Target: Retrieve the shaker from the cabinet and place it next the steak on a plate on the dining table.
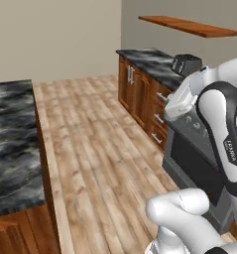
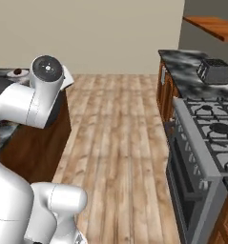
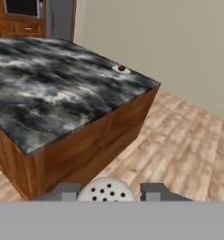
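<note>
In the hand view my gripper is shut on the shaker, whose pale round cap with small holes shows between the two dark finger tips. Beyond it stretches the dining table with its black-and-grey marble top and brown wooden sides. Near the table's far corner lies the small white plate, with the dark steak on it. The plate also shows at the left edge of the right base view, partly behind my arm. The wooden shelf cabinet hangs on the wall at the upper right.
A counter with wooden drawer cabinets carries a dark toaster. A gas stove with an oven front stands close on the right. Wooden floor runs between the island and the stove. A dark appliance sits beyond the table.
</note>
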### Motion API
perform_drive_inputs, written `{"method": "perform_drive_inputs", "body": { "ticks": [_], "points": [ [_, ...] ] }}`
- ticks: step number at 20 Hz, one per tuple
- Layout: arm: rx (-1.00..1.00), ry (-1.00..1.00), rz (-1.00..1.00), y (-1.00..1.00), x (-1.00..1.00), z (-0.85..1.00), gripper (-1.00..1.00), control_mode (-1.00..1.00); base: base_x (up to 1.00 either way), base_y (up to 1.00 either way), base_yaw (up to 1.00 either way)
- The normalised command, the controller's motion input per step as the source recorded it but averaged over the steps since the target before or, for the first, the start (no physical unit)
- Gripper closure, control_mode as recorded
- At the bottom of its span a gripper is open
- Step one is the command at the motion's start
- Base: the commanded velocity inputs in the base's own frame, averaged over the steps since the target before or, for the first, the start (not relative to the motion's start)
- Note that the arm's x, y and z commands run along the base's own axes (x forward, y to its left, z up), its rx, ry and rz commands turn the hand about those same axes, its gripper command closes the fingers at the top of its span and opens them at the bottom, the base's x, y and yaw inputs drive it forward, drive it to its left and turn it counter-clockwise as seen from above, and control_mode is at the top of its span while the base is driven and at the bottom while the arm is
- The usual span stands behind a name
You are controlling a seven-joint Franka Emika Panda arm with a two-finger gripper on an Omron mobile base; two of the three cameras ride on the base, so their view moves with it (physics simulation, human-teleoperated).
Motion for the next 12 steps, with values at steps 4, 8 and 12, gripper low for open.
{"method": "perform_drive_inputs", "body": {
  "ticks": [4, 8, 12],
  "points": [
    [0.00, 0.00, 0.00, 0.00, 0.00, 0.00, 1.00, 1.00, 1.00, 0.00, 0.32],
    [0.00, 0.00, 0.00, 0.00, 0.00, 0.00, 1.00, 1.00, 1.00, -0.03, 0.33],
    [0.00, 0.00, 0.00, 0.00, 0.00, 0.00, 1.00, 1.00, 1.00, -0.15, 0.37]
  ]
}}
